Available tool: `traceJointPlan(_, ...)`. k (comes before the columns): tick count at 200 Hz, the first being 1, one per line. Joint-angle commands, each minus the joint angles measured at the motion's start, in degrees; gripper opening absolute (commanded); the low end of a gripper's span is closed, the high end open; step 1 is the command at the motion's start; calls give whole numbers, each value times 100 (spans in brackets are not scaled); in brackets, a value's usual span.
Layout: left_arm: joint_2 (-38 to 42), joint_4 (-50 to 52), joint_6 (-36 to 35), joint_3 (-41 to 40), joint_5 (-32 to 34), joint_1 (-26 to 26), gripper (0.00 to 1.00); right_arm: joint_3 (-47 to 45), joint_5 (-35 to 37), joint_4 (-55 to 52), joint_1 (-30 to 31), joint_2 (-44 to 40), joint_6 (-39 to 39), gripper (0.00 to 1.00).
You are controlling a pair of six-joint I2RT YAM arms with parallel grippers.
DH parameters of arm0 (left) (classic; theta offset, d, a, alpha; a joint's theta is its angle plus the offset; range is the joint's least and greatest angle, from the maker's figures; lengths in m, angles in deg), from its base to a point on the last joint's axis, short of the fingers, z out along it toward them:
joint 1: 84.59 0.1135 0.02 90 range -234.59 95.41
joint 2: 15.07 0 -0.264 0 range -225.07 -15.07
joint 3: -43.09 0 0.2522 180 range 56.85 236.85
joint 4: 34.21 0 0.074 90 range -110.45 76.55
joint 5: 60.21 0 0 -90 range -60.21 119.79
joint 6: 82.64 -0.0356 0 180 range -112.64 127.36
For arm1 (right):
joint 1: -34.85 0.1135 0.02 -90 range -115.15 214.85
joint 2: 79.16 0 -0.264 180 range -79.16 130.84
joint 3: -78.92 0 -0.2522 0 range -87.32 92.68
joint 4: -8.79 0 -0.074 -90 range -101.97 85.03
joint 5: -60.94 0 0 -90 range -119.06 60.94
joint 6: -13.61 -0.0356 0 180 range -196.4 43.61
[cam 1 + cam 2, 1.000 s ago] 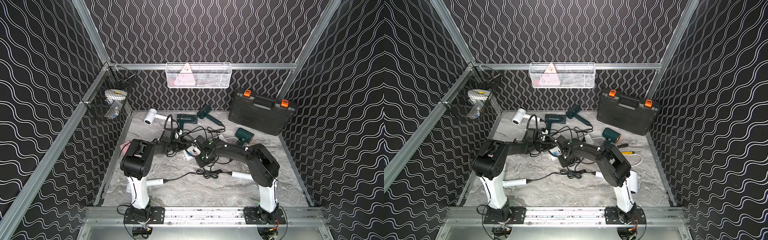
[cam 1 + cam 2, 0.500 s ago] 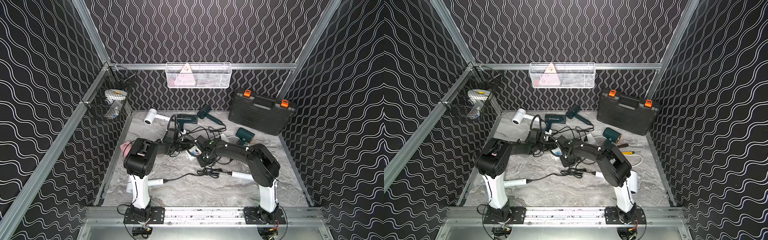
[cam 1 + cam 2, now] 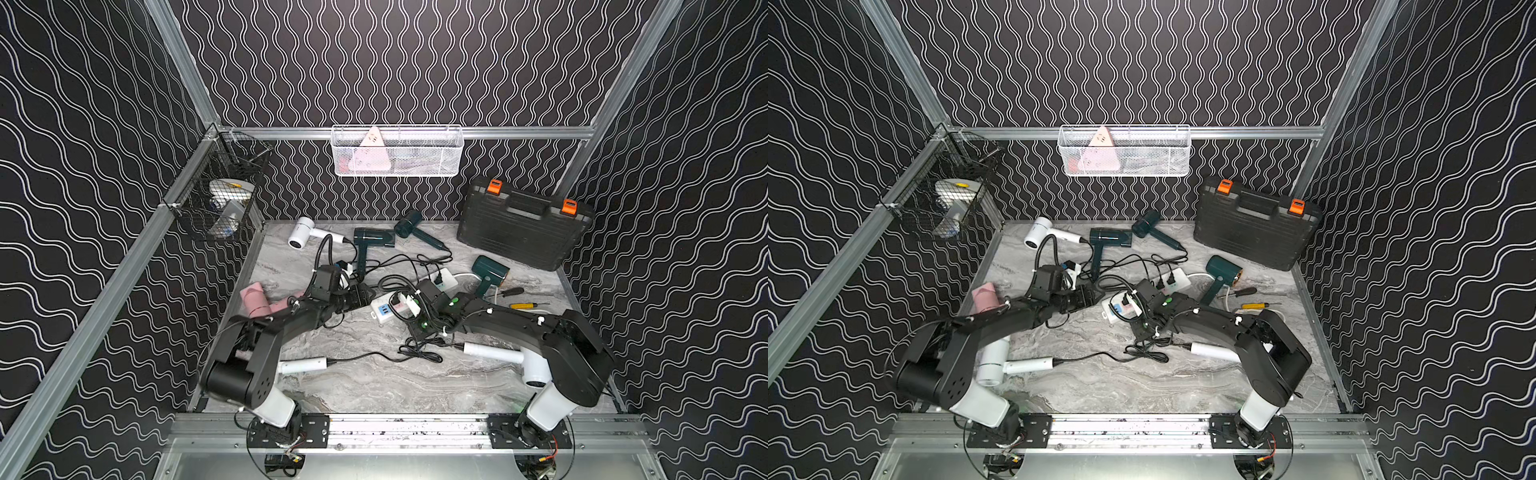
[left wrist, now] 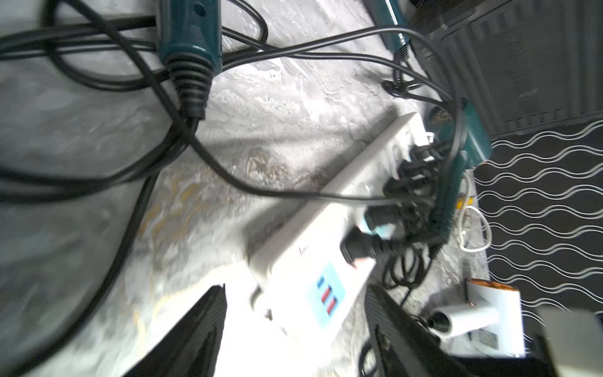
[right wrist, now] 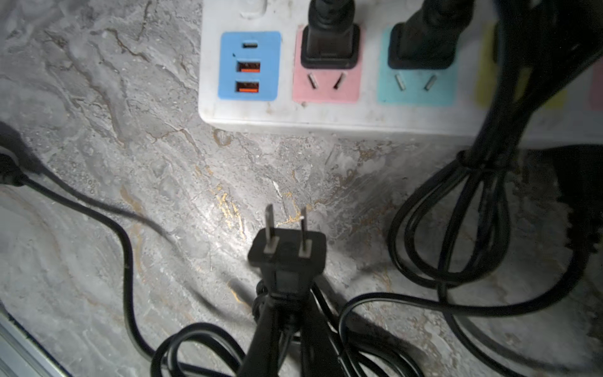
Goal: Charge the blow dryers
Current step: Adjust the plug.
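Steadying comes first: the left gripper [image 4: 295, 290] stands spread around the USB end of the power strip [image 4: 303, 261], not yet squeezing, and should clamp it before any push. Rightward, the right gripper [image 5: 288, 293] pinches a plug [image 5: 287, 251], prongs facing the strip but short of it; square them up before pushing in. The cord probably belongs to the white blow dryer [image 3: 534, 368] lying front right.

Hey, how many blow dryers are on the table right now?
7. At the back: a white dryer and two green dryers. Another green one by the toolcase, a pink dryer at left, white ones by each arm's base. Arms may hide more.
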Motion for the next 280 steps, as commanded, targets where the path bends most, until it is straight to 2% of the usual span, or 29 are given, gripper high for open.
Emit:
traceJointPlan(1,574,179,220,-255,-67,-112,73,-217,-185,663,0,-171,132,0)
traceJointPlan(28,1083,291,484,-399,-132,-813,77,-442,-307,976,35,-251,179,0)
traceJointPlan(44,845,64,743,-412,-515,-1162,77,-548,-328,1121,62,-313,203,0)
traceJointPlan(78,294,-734,1194,-578,-1148,-1420,70,-691,-313,1315,141,-392,234,0)
traceJointPlan(126,-434,-1755,1654,-678,-1624,-1516,49,-807,-342,1441,265,-483,305,0)
traceJointPlan(156,-467,-1730,1624,-637,-1602,-1513,38,-848,-373,1452,309,-500,350,0)
traceJointPlan(203,-457,-1899,1758,-666,-1700,-1517,7,-1042,-301,1670,327,-650,290,0)
traceJointPlan(216,-488,-2125,1918,-713,-1818,-1518,5,-1179,-254,1829,327,-762,235,6)
traceJointPlan(223,-493,-2254,2012,-747,-1857,-1514,5,-1274,-216,1936,327,-834,206,14)
traceJointPlan(256,-475,-2516,2332,-821,-2051,-1505,3,-1965,16,2694,327,-1459,-14,62)
traceJointPlan(270,-492,-2650,2494,-859,-2159,-1496,1,-2369,117,3163,327,-1806,-128,98)
traceJointPlan(280,-517,-2841,2687,-918,-2237,-1474,0,-2626,160,3450,327,-2058,-249,100)
